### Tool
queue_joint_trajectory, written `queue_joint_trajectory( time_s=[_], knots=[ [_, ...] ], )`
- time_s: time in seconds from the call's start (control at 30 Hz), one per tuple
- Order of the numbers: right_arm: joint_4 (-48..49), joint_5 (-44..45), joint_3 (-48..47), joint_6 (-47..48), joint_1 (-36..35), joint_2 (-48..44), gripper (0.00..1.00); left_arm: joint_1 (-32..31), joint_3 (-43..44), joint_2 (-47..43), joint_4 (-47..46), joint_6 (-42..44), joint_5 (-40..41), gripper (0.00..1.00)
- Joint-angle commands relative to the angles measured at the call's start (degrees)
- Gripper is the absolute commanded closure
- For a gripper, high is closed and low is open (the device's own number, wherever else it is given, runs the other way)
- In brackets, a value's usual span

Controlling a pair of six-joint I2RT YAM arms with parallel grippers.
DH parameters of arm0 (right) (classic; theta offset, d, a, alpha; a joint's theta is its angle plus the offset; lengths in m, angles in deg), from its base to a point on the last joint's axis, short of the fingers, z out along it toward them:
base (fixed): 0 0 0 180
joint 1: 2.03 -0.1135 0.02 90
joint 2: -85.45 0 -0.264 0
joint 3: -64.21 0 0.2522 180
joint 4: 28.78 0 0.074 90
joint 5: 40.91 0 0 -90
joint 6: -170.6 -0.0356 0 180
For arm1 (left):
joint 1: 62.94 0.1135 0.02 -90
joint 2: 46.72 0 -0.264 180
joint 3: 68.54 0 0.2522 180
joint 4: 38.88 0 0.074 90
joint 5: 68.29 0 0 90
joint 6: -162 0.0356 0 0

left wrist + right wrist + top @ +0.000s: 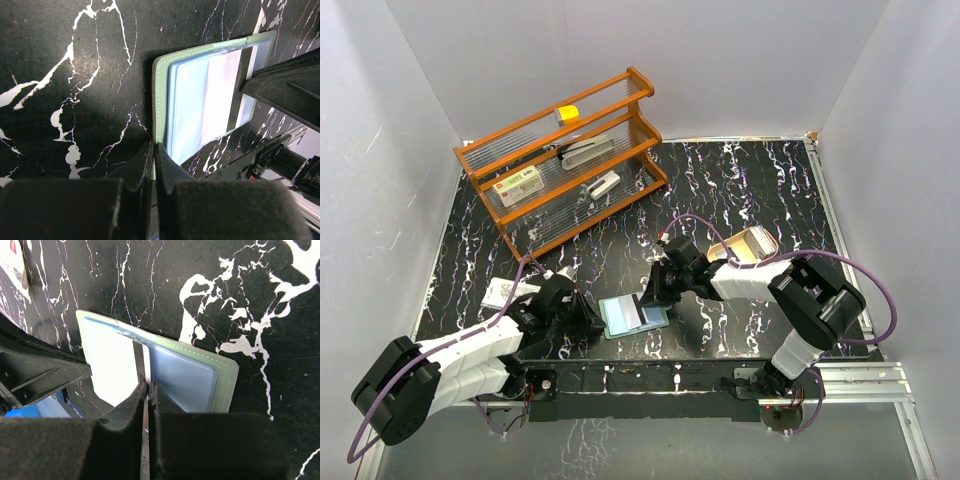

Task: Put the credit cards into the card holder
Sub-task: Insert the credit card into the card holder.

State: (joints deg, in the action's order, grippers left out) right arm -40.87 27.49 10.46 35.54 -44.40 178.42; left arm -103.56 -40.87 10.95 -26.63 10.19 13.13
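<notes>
Even overhead light; wrist views dim, foreground blurred.

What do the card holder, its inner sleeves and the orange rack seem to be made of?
Card holder: matte pale-green leather or imitation, judging by the stitched edge. Inner sleeves: probably thin clear plastic; they glint and look translucent blue-grey. Rack: apparently varnished wood, with a smooth orange-brown frame; its shelves are thin rods, material unclear.

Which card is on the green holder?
The white card with the dark stripe. It lies on the open holder. The other card lies in the tan tray, off to the right.
</notes>
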Motion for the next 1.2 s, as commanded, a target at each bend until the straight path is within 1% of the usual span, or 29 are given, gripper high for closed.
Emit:
queue_joint_trajectory(
  time_s=[0.0,0.3,0.33,0.43,0.63,0.97,1.17],
  knots=[
    [3.63,2.16,1.39,-1.46,-0.29,-1.2,1.0,0.0,-0.75,0.01,0.98,-0.33,-0.5,1.0],
    [4.75,1.49,1.64,-2.93,-1.23,-0.94,1.0,-0.07,-1.08,-0.16,0.46,-0.55,-0.6,1.0],
    [4.48,1.45,1.34,-3.17,-1.35,-1.1,0.97,-0.07,-0.96,-0.24,0.41,-0.58,-0.64,1.0],
    [2.96,1.79,0.65,-2.87,-1.9,-1.76,0.85,-0.07,-0.41,-0.5,0.82,-0.31,-0.45,1.0],
    [1.79,2.36,0.62,-2.85,-2.32,-2.19,0.75,-0.07,-0.67,-0.62,0.73,-0.33,-0.56,1.0],
    [0.46,2.3,-2.46,-1.44,-4.99,-0.54,0.75,-0.06,-0.39,-2.03,1.2,0.0,-0.46,1.0],
    [0.59,2.37,-3.62,-0.48,-6.31,0.48,0.76,-0.05,-0.46,-1.43,-0.14,0.33,-0.94,1.0]
  ],
)
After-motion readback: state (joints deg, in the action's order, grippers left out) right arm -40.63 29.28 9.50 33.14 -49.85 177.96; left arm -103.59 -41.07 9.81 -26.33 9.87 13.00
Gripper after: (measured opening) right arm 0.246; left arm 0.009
